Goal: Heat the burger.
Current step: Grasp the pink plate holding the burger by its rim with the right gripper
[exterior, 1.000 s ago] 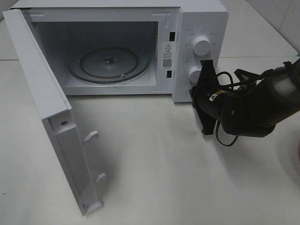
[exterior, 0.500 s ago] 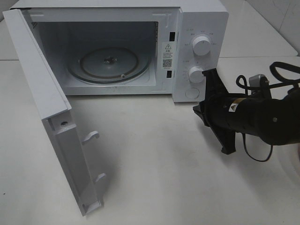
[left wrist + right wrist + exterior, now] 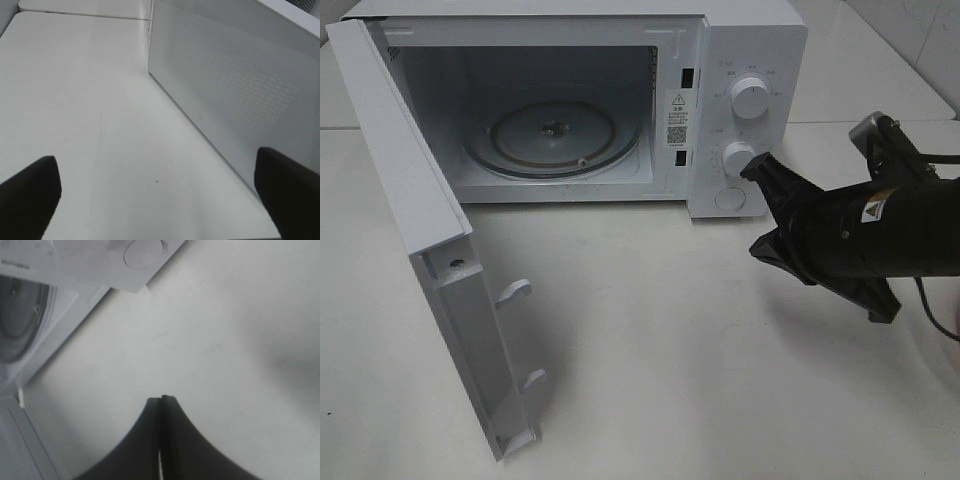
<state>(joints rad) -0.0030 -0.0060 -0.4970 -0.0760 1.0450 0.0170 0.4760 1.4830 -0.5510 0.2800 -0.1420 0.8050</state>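
Note:
The burger is out of view in every frame. My right gripper (image 3: 758, 247) hovers over the table just right of the microwave's (image 3: 750, 40) control panel, below its lower knob (image 3: 738, 158). Its fingers are pressed together with nothing between them, as the right wrist view shows for the right gripper (image 3: 161, 401). My left gripper (image 3: 160, 200) does not show in the exterior view. In its wrist view it stands wide open and empty above the table, beside the outer face of the microwave door (image 3: 225, 85).
The microwave door (image 3: 410, 200) swings wide open toward the front left. The glass turntable (image 3: 555, 135) inside has nothing on it. The round door button (image 3: 143, 252) and the upper knob (image 3: 750, 98) sit on the panel. White table (image 3: 650, 350) runs along the front.
My right arm has drawn back to the right, away from the microwave's panel, and turned its gripper; it stays shut. The microwave and its door have not moved.

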